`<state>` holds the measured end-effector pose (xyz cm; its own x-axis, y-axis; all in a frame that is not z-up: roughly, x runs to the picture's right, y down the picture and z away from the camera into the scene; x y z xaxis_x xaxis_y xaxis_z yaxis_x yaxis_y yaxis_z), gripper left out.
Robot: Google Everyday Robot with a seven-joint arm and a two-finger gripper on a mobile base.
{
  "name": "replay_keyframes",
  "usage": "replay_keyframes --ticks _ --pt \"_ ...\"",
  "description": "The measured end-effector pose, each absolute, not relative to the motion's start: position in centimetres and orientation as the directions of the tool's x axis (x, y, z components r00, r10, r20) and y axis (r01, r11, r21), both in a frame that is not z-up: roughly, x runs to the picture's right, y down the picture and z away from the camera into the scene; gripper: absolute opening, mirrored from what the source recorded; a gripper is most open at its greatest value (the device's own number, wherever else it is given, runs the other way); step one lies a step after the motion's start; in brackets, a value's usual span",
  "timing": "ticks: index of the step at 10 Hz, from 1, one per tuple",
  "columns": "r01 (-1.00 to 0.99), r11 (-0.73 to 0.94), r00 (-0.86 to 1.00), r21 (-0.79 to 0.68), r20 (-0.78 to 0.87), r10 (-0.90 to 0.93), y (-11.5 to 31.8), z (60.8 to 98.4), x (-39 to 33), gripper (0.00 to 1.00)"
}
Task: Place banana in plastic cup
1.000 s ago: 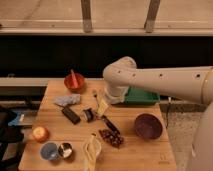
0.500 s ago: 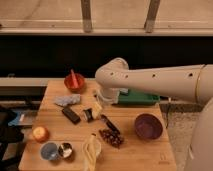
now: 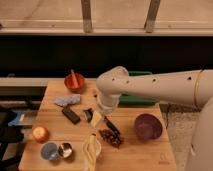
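Observation:
The pale yellow banana (image 3: 91,150) lies on the wooden table (image 3: 145,155) near its front edge. The light-blue plastic cup (image 3: 49,150) stands at the front left, with a shiny metal cup (image 3: 65,149) between it and the banana. My gripper (image 3: 91,116) hangs below the white arm (image 3: 150,87) over the middle of the table. It is farther back than the banana and apart from both the banana and the cup. Nothing shows in its hold.
A round orange fruit (image 3: 40,133) sits at the left edge. A red bowl (image 3: 75,81) stands at the back, with a blue-grey bag (image 3: 67,100) and a black block (image 3: 71,115) in front of it. A bunch of dark red grapes (image 3: 111,137) and a purple bowl (image 3: 148,125) lie to the right. A green object (image 3: 135,99) sits behind the arm.
The arm's elbow has come lower and forward over the table. The gripper has stayed over about the same middle spot. The banana and the cups have not moved.

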<state>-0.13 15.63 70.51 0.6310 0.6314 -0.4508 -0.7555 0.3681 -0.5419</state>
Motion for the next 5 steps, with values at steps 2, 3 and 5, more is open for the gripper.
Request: replay_keyframes --ticks 2,3,5 --pt "-0.739 0.353 0.639 -0.574 -0.429 0.638 17.7 68.5 -1.0 0.80" --pt "-0.731 0.349 0.642 -0.587 -0.416 0.644 18.2 67.5 -1.1 0.80" --pt "-0.712 0.342 0.651 -0.613 -0.394 0.649 18.8 66.6 -1.4 0.80"
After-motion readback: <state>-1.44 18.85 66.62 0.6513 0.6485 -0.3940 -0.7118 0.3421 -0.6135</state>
